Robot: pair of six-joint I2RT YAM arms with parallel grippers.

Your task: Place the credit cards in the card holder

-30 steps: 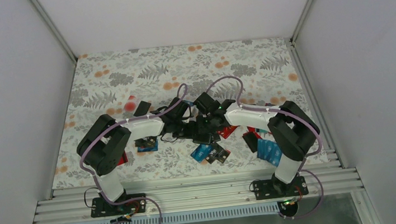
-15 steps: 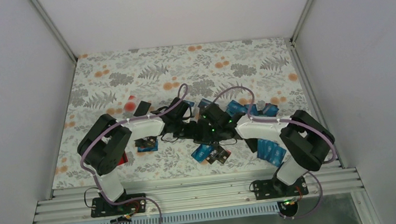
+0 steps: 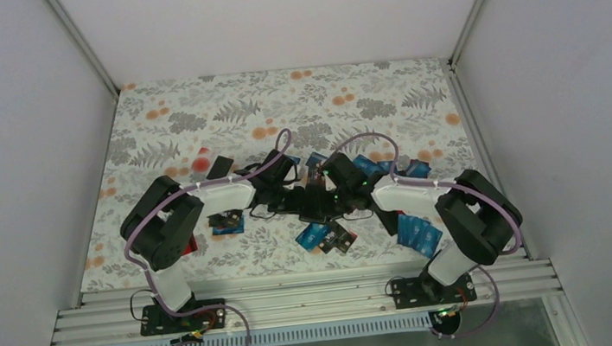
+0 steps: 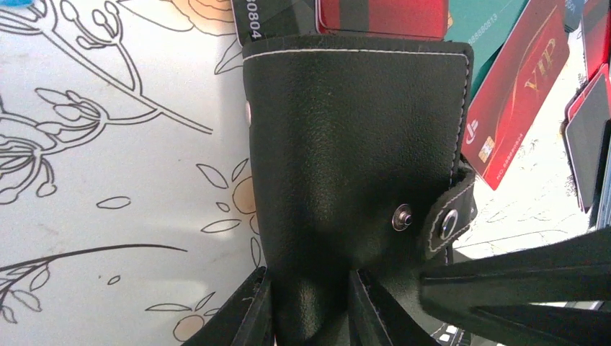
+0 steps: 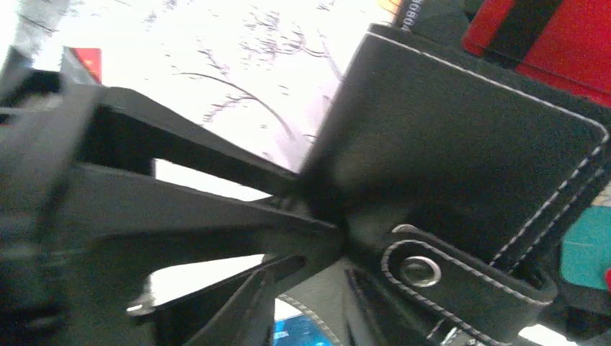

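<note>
The card holder (image 4: pixel 353 144), black leather with white stitching and a snap strap (image 4: pixel 450 220), is held just above the floral cloth in the middle (image 3: pixel 314 198). My left gripper (image 4: pixel 310 317) is shut on its near edge. My right gripper (image 5: pixel 310 310) sits right against the holder's strap side (image 5: pixel 461 137). Its jaws stand slightly apart, with no card between them. Credit cards lie around: a red VIP one (image 4: pixel 519 94), a red one (image 5: pixel 555 36), a teal one (image 5: pixel 587 256) and blue ones (image 3: pixel 418 234).
More cards lie near the front edge: blue (image 3: pixel 314 237), black with print (image 3: pixel 341 240), red by the left arm (image 3: pixel 189 245), blue behind the grippers (image 3: pixel 362 165). Both arms meet closely at the middle. White walls enclose the table (image 3: pixel 192 116).
The right arm's elbow has swung out to the right while its gripper stayed at the holder, and its jaws have parted. The left gripper has kept its hold and place.
</note>
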